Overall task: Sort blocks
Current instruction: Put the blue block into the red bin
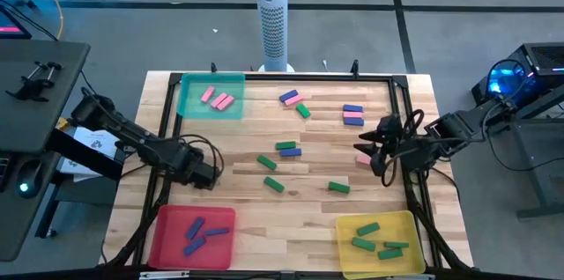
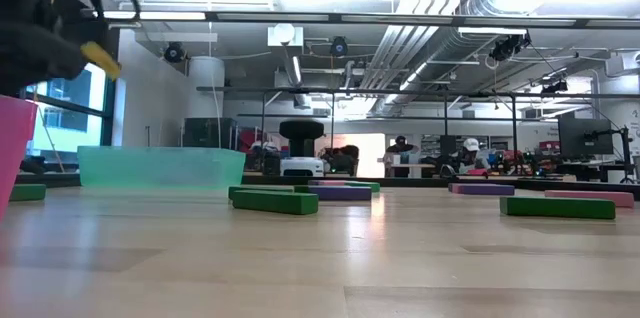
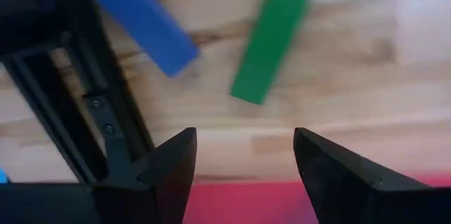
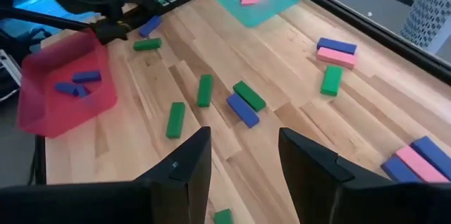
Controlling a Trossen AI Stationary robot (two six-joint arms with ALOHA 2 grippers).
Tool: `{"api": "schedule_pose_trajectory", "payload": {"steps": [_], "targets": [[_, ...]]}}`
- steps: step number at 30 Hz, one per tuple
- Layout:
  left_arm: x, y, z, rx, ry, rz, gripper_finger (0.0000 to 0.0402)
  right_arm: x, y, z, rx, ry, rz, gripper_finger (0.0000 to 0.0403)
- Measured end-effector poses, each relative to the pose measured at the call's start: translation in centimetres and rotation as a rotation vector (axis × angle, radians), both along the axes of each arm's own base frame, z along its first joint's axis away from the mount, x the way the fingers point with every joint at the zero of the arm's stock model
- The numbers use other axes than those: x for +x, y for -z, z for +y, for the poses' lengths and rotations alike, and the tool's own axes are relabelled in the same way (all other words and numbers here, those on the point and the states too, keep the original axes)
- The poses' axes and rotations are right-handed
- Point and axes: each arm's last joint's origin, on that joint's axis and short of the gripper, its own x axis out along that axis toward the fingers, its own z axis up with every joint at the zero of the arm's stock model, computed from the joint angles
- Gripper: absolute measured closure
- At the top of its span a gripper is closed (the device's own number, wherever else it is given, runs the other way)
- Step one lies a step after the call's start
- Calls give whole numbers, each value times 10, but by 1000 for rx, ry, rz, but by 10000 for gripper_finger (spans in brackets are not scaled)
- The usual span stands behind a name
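Left tool point(image 1: 210, 174): over the surface point(image 1: 247, 201) just beyond the far edge of the red tray point(image 1: 193, 238); fingers point(image 3: 169, 171) parted wide, nothing between them. Own wrist view only: one blue block point(image 3: 141, 16) and one green block point(image 3: 271, 37) lying ahead of the tips, a strip of red tray below; blue block cut off by the frame and partly behind the tool's dark housing.

Right tool point(image 1: 368, 151): over the right side of the surface, fingers point(image 4: 187, 168) apart, empty. Pink block point(image 1: 362, 160) directly beneath, partly hidden from above.

Blocks, high view: three pink in the teal tray point(image 1: 211, 95); three blue in the red tray; four green in the yellow tray point(image 1: 377, 243); remainder loose mid-surface ahead of both tools, blue, pink and green mixed.

Low view: tray contents hidden behind tray walls; only near blocks legible, green block point(image 2: 275, 201) foremost; left tool a dark blur at the corner, state unreadable there.

Right wrist view: loose green and blue blocks ahead, teal tray beyond.
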Motion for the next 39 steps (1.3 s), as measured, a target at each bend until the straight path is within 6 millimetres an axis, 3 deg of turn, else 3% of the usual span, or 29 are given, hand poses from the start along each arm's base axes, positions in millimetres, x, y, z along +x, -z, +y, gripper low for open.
{"api": "schedule_pose_trajectory", "payload": {"steps": [6,12,17,25,31,39], "targets": [[-12,10,9,70,-190,13,150,1,-1,1,7,-3,-18,257],[-8,15,12,203,-298,-5,164,3,-1,1,-11,3,-16,257],[-4,29,11,257,-328,76,204,3,-1,1,-32,-11,-14,257],[-4,55,9,279,-363,219,309,4,-2,2,-11,-6,-36,257],[-4,57,9,266,-299,213,365,5,-3,3,9,-25,-36,257],[37,30,0,291,5,-164,388,5,-3,3,-42,-55,-23,257]]}}
